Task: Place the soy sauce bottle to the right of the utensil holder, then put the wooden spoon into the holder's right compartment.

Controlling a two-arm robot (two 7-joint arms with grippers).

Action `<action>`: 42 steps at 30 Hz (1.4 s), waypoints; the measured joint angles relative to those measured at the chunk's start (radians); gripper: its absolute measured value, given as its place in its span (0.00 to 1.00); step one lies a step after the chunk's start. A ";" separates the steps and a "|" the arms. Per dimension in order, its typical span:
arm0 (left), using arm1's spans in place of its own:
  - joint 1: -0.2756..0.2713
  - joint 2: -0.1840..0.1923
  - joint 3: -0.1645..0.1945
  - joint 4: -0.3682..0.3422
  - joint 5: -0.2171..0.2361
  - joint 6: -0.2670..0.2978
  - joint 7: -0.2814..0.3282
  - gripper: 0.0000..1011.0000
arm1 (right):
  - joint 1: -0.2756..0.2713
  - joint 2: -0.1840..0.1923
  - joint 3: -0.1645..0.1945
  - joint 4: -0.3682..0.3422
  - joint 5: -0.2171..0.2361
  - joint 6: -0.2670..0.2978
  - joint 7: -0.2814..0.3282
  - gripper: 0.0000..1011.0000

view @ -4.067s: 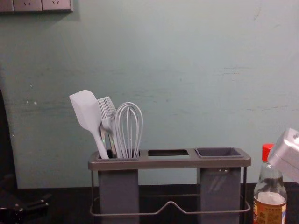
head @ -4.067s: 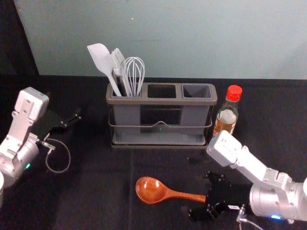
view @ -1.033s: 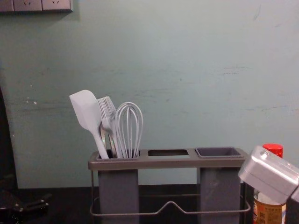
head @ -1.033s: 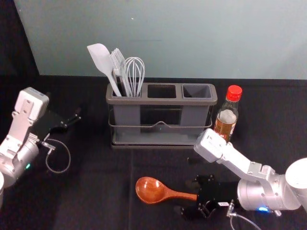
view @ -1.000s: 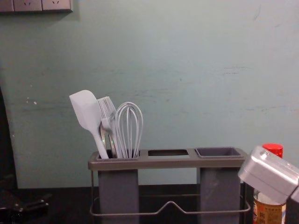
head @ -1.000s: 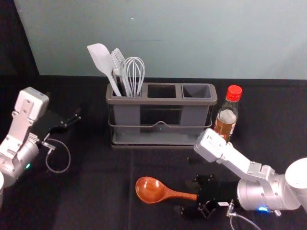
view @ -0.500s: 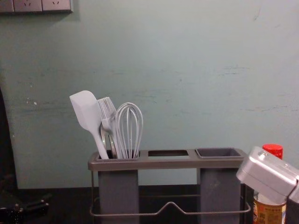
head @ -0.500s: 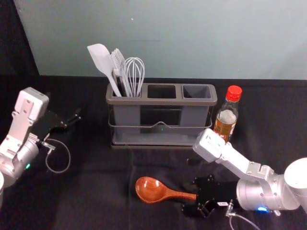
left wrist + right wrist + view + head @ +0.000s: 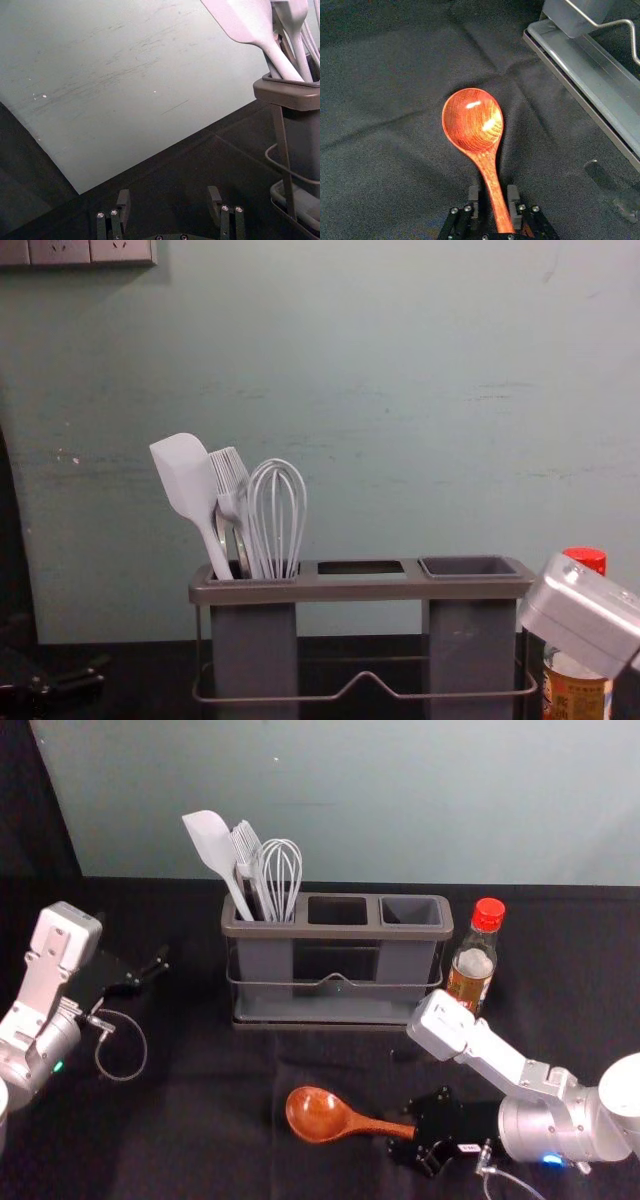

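One likely light, stiff wooden spoon (image 9: 472, 120) wants its handle (image 9: 490, 179) gripped; right pincer (image 9: 493, 194) parted around it, near right; left pincer (image 9: 168, 196) spread, left.

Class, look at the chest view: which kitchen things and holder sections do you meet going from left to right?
White flat-bladed spatula, white looped whisk, dark rectangular middle opening, grey boxy right compartment, red-capped clear soy sauce bottle.

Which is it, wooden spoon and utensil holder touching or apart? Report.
Apart: the right wrist view shows dark cloth between the wooden spoon and the utensil holder.
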 joint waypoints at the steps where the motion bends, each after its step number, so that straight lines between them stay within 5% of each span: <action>1: 0.000 0.000 0.000 0.000 0.000 0.000 0.000 0.99 | -0.001 0.000 0.000 0.000 0.000 0.000 -0.001 0.34; 8: 0.000 0.000 0.000 0.000 0.000 0.000 0.000 0.99 | -0.006 0.002 0.001 -0.005 -0.001 -0.002 -0.006 0.15; 25: 0.000 0.000 0.000 0.000 0.000 0.000 0.000 0.99 | -0.027 0.028 0.016 -0.049 0.018 -0.012 0.001 0.14; 35: 0.000 0.000 0.000 0.000 0.000 0.000 0.000 0.99 | -0.137 0.128 0.112 -0.165 0.099 -0.086 -0.018 0.14; 42: 0.000 0.000 0.000 0.000 0.000 0.000 0.000 0.99 | -0.229 0.181 0.216 -0.221 0.174 -0.136 -0.082 0.14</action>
